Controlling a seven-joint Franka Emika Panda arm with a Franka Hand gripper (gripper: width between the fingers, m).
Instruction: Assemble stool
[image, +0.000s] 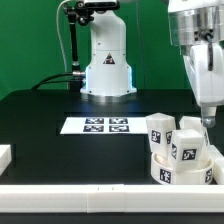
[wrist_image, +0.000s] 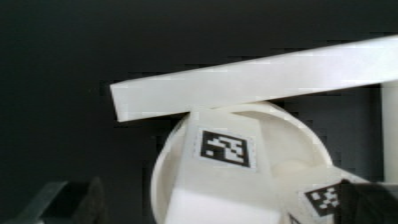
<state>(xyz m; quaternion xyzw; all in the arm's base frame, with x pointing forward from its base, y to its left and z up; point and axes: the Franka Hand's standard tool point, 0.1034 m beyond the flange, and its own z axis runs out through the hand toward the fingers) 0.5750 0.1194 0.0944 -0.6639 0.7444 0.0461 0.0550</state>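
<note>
seat (image: 182, 161): one
legs (image: 159, 131): three seen
marker board (image: 97, 125): one, four tags
rails (image: 80, 203): one certain
arm (image: 203, 60): one

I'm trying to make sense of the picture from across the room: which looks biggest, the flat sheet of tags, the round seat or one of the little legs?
1. Flat sheet of tags
2. Round seat, close behind and nearer the camera, so unsure
3. A little leg, clearly smallest

robotics lab bench: matte black table (image: 40, 125), green backdrop curtain (image: 25, 40), white robot arm base (image: 108, 65), flat white marker board (image: 105, 125) of printed tags.
</note>
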